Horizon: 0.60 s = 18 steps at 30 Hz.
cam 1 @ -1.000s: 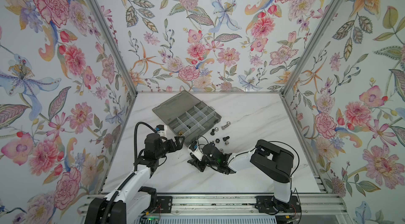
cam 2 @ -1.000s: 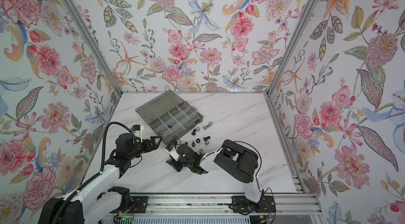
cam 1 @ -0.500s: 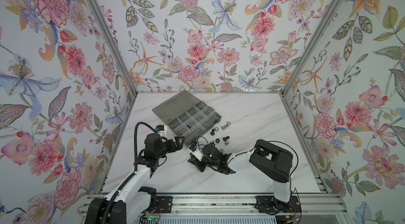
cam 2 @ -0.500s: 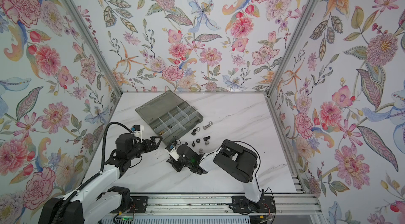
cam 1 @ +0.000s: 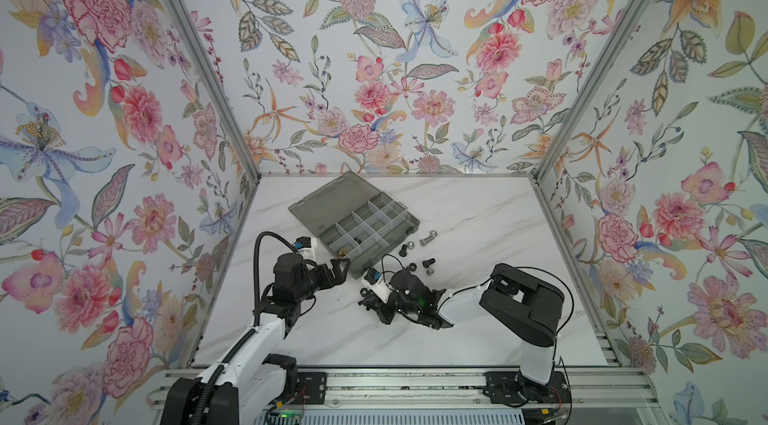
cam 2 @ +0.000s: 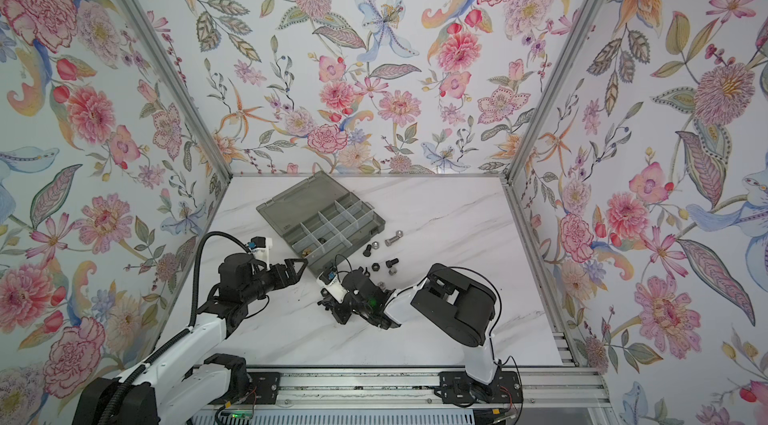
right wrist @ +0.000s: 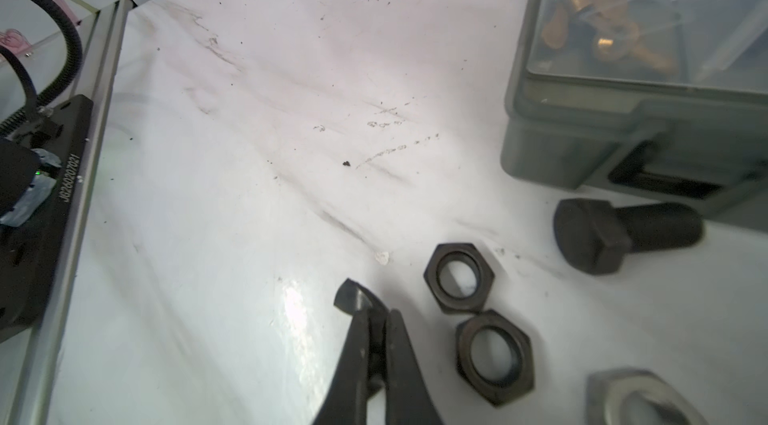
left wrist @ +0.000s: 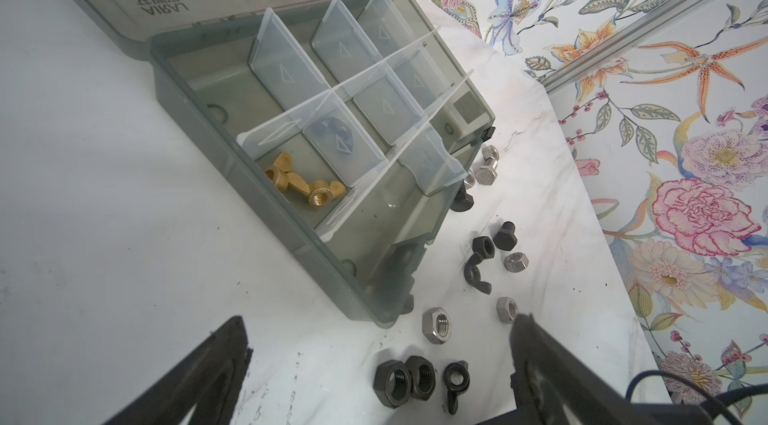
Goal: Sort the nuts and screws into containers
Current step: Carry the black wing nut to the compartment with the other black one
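Right wrist view: my right gripper [right wrist: 376,319] is pinched tight on a black wing nut [right wrist: 352,293] at the table [right wrist: 249,153], just beside two black hex nuts [right wrist: 459,277]; a black bolt [right wrist: 623,236] lies near the box [right wrist: 582,144]. I judge the grasp made; next, lift and carry it to a box compartment. My left gripper [left wrist: 380,319] hangs wide open.
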### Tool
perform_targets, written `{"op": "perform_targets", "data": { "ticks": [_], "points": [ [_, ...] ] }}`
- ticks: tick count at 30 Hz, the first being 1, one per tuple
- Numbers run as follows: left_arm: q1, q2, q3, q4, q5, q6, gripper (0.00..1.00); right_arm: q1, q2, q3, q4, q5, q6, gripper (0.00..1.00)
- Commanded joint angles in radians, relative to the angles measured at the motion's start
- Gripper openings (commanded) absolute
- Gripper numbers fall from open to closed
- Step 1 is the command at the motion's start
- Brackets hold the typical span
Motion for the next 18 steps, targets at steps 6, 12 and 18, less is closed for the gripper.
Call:
{"op": "perform_targets", "data": {
  "ticks": [6, 12, 18],
  "points": [
    [-0.007, -0.012, -0.01, -0.002, 0.017, 0.014, 0.99, -0.079, -0.158, 0.007, -0.016, -0.177, 0.008, 0.05],
    [-0.006, -0.013, -0.009, -0.003, 0.018, 0.014, 0.99, -0.155, -0.204, 0.08, -0.132, -0.196, -0.062, 0.04],
    [-0.005, -0.018, -0.012, 0.001, 0.018, 0.007, 0.99, -0.23, -0.162, 0.201, -0.213, -0.217, -0.107, 0.04]
  ]
}}
